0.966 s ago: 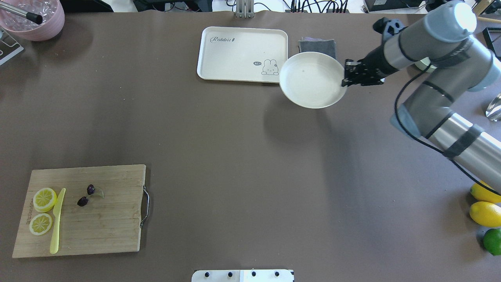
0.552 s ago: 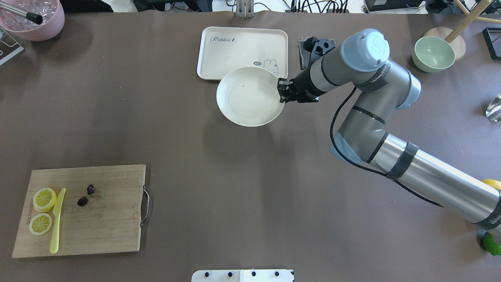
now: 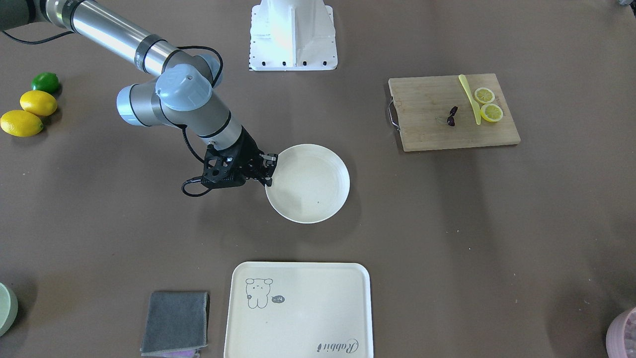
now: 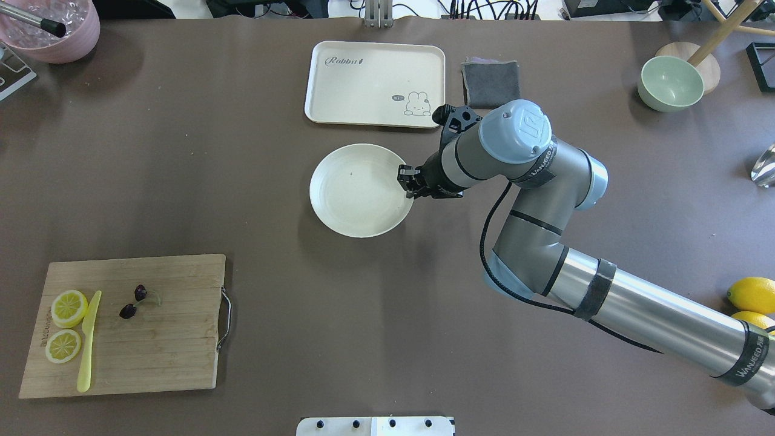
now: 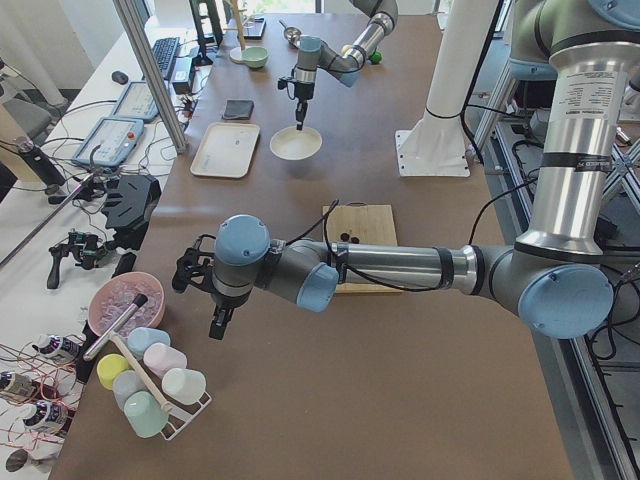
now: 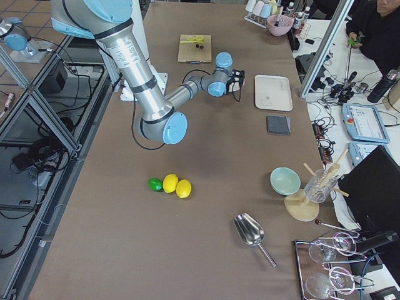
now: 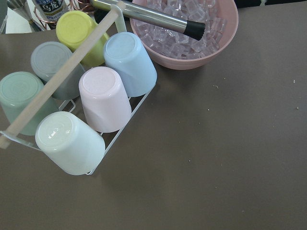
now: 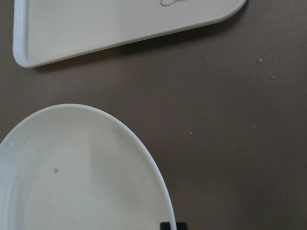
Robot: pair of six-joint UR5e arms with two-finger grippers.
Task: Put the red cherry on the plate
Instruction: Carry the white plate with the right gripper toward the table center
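Observation:
The red cherry (image 4: 133, 301), a dark pair on thin stems, lies on the wooden cutting board (image 4: 175, 339) at the near left; it also shows as the cherry (image 3: 452, 116) in the front view. The round cream plate (image 4: 357, 194) is at the table's middle, just in front of the tray. My right gripper (image 4: 408, 181) is shut on the plate's right rim, and the plate (image 8: 72, 177) fills the right wrist view's lower left. I cannot tell whether the plate rests on the table. My left gripper (image 5: 218, 322) shows only in the left side view, and it is empty; I cannot tell whether it is open or closed.
A cream tray (image 4: 375, 82) and a grey cloth (image 4: 490, 82) lie at the back. A green bowl (image 4: 670, 83) stands far right, lemons (image 4: 752, 295) near right. Lemon slices (image 4: 68, 307) and a yellow knife (image 4: 88, 342) share the board. A cup rack (image 7: 96, 96) and a pink ice bowl (image 4: 48, 24) sit far left.
My right arm has carried the plate leftward and toward the robot, from beside the tray's right edge to the table's middle. The cherry has not moved.

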